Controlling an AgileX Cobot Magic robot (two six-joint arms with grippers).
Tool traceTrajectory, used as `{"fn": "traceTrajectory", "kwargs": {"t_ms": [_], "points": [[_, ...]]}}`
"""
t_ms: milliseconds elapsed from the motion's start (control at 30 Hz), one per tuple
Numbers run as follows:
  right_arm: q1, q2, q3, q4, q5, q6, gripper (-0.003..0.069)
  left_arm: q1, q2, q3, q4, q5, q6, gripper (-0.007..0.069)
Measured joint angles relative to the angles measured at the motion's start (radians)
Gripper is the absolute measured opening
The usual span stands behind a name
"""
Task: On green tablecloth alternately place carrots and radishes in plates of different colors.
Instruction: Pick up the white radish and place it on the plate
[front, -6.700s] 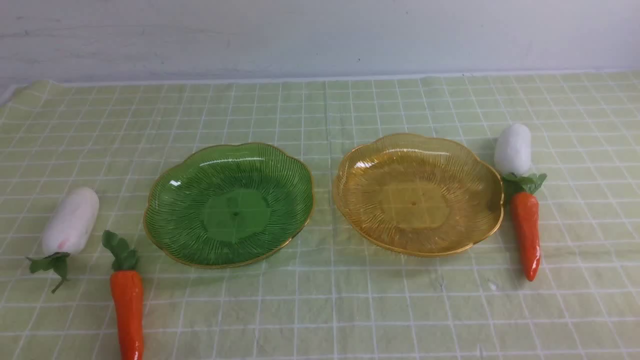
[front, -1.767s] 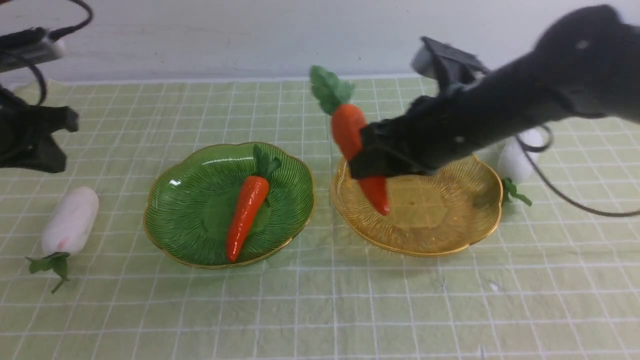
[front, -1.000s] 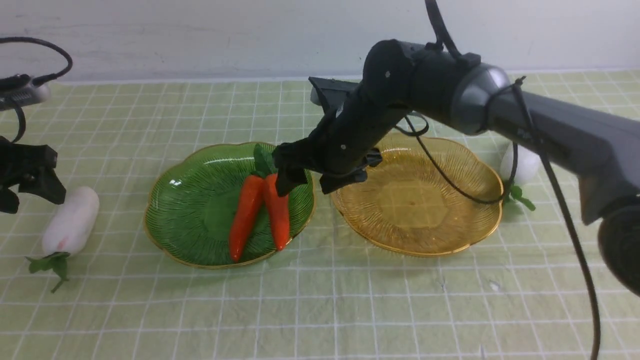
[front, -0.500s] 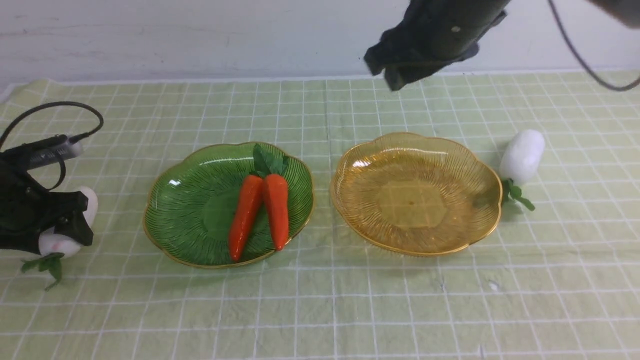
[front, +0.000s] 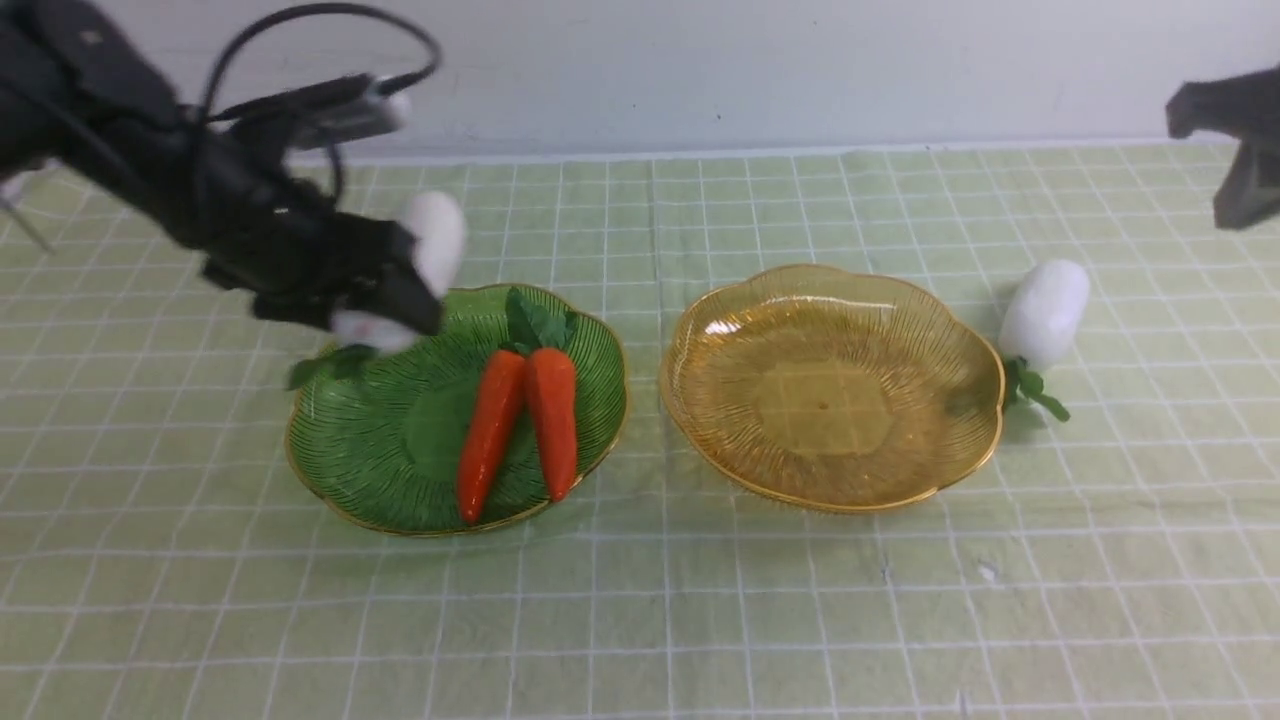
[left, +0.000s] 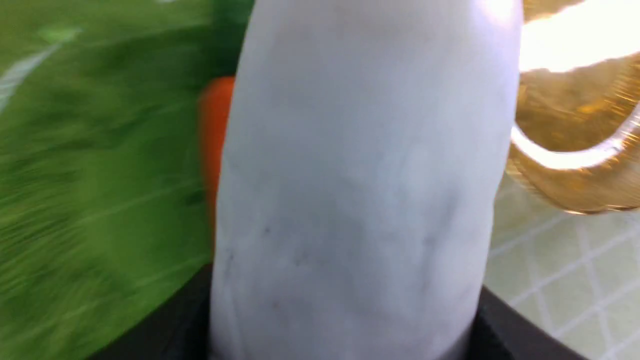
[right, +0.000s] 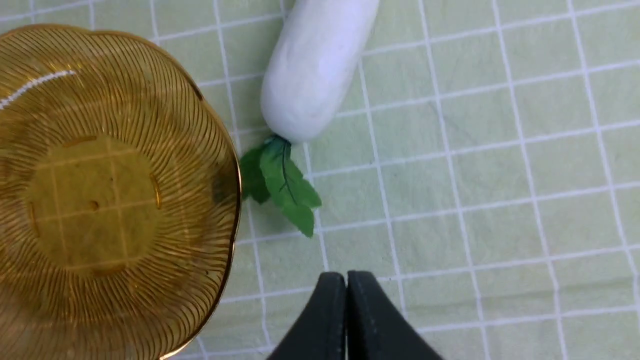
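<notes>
A: Two toy carrots (front: 517, 425) lay on the green scalloped plate (front: 410, 440); where was the left gripper (front: 400, 290)?
B: Front view: above it, gripping a white toy radish (front: 435, 240). Right wrist view: right gripper (right: 346, 275) closed, second radish (right: 317, 70) beside the amber plate (right: 100, 200).

The left arm (front: 190, 190) reaches in from the left side, sloping down toward its gripper (left: 340, 300), whose fingers stand apart, clamped on a radish (left: 360, 190) held up in the air. The right arm shows only its gripper (right: 346, 280) at the far right edge in the front view, raised, with fingertips pressed together.
</notes>
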Motion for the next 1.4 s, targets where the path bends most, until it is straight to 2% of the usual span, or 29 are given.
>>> {"fn": "traceTrajectory", "kwargs": {"t_ms": [33,100,200,267,500,567,667,800,867,900,933,967,1000,1033,1100,1167,1200,1233,1267,1300,1400], "points": [[-0.011,0.024,0.009,0.023,-0.011,-0.02,0.0011,-0.096,0.013,-0.018,-0.002,-0.019,-0.019,0.0457],[-0.013,0.057,0.013,0.044,-0.044,-0.031,0.0041,-0.193,0.039,-0.044,-0.004,-0.061,-0.049,0.0457],[-0.013,0.108,0.015,0.075,-0.118,-0.037,0.0113,-0.299,0.09,-0.075,-0.004,-0.147,-0.071,0.0457],[-0.013,0.155,0.015,0.109,-0.195,-0.042,0.0208,-0.349,0.127,-0.092,-0.004,-0.205,-0.077,0.0457],[-0.013,0.293,0.015,0.201,-0.419,-0.037,0.054,-0.406,0.234,-0.103,-0.006,-0.363,-0.086,0.0457],[-0.013,0.326,0.015,0.239,-0.46,-0.037,0.0592,-0.406,0.255,-0.103,-0.006,-0.392,-0.098,0.0457],[-0.013,0.383,0.015,0.305,-0.504,-0.063,0.0632,-0.405,0.274,-0.103,-0.005,-0.421,-0.111,0.0469],[-0.013,0.43,0.015,0.359,-0.526,-0.111,0.0631,-0.405,0.281,-0.103,-0.005,-0.434,-0.113,0.0561],[-0.013,0.45,0.015,0.393,-0.528,-0.131,0.0584,-0.4,0.281,-0.107,-0.006,-0.424,-0.113,0.0619],[-0.013,0.45,0.015,0.393,-0.528,-0.131,0.0577,-0.398,0.281,-0.108,-0.006,-0.424,-0.113,0.0623],[-0.013,0.452,0.015,0.394,-0.524,-0.134,0.0509,-0.39,0.28,-0.118,-0.005,-0.401,-0.113,0.0633],[-0.014,0.452,0.015,0.389,-0.52,-0.134,0.0473,-0.384,0.277,-0.127,-0.005,-0.375,-0.115,0.0631],[-0.017,0.448,0.01,0.368,-0.502,-0.134,0.047,-0.378,0.272,-0.142,-0.002,-0.348,-0.12,0.0622],[-0.029,0.44,-0.005,0.337,-0.459,-0.13,0.0475,-0.362,0.251,-0.181,0.012,-0.271,-0.137,0.0563],[-0.04,0.426,-0.016,0.318,-0.425,-0.126,0.0475,-0.353,0.232,-0.208,0.032,-0.222,-0.151,0.0505],[-0.063,0.387,-0.033,0.304,-0.366,-0.124,0.0475,-0.338,0.195,-0.251,0.082,-0.139,-0.176,0.0377],[-0.083,0.326,-0.049,0.304,-0.298,-0.123,0.0475,-0.325,0.146,-0.287,0.153,-0.064,-0.198,0.0215],[-0.092,0.281,-0.057,0.309,-0.254,-0.123,0.0475,-0.319,0.111,-0.301,0.202,-0.028,-0.21,0.0128],[-0.095,0.263,-0.058,0.311,-0.245,-0.123,0.0475,-0.317,0.096,-0.305,0.22,-0.015,-0.215,0.0102],[-0.098,0.192,-0.067,0.334,-0.181,-0.123,0.0475,-0.31,0.04,-0.313,0.285,0.016,-0.233,0.0039],[-0.069,0.116,-0.075,0.366,-0.103,-0.132,0.0475,-0.308,-0.071,-0.32,0.397,0.055,-0.263,0.0001]]}}
